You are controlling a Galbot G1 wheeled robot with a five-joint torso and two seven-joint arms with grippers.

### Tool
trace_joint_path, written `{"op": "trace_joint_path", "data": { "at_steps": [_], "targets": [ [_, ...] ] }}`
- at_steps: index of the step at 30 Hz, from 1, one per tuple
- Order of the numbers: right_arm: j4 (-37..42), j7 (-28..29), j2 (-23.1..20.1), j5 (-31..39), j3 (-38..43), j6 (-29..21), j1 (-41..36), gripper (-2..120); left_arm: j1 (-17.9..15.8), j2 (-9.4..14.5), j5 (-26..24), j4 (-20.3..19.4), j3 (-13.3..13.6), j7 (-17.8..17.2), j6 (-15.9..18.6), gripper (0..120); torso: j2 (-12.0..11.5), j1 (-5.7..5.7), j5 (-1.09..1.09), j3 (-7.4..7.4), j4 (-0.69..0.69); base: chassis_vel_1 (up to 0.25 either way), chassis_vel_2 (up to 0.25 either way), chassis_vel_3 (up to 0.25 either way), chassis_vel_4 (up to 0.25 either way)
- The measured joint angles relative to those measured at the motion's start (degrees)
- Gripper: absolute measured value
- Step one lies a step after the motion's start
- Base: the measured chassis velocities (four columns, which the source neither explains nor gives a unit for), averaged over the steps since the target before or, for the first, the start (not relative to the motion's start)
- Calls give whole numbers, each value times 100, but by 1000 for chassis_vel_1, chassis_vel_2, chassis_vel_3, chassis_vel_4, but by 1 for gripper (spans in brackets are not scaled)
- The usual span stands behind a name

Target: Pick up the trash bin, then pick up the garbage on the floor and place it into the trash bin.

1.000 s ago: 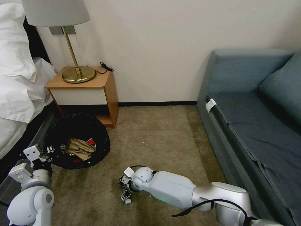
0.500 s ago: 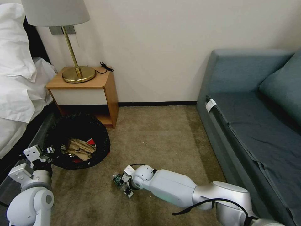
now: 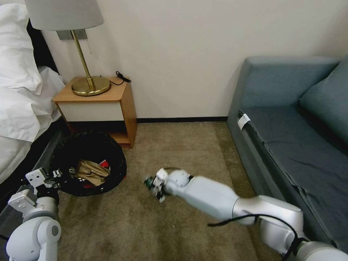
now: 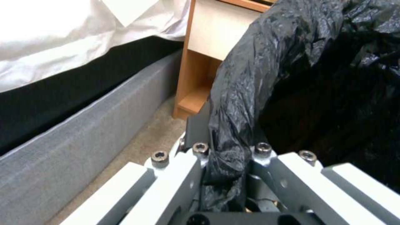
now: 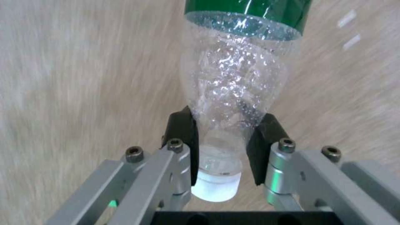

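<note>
Gripping the bin by its bag-covered rim, the left end effector is clenched on the black liner, which bunches between its fingers in the left wrist view. Bin sits at the foot of the nightstand, beside the bed; tan paper and a red wrapper lie inside. Right end effector is over the carpet, between bin and sofa, apart from the bin. It is grasping the bottle at the neck, pads pinching the clear plastic just past the cap, green label at the far end.
</note>
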Motion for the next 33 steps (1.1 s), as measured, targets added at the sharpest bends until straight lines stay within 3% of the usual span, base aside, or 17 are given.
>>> {"op": "trace_joint_path", "data": {
  "at_steps": [7, 20, 33],
  "targets": [
    [397, -79, -22, -104, 869, 0, 474, 21, -113, 39, 5, 113, 59, 6, -5, 4, 0, 0, 0, 0, 1, 0, 0, 0, 0],
    [1641, -242, -293, -428, 1439, -1, 845, 21, -286, 133, 18, 340, 94, 62, -10, 4, 0, 0, -1, 0, 0, 0, 0, 0, 0],
    [3019, -80, -152, 502, 1230, 1, 924, 21, -346, 172, 16, 353, 209, 63, 4, 4, 0, 0, -1, 0, 1, 0, 0, 0, 0]
  ]
}}
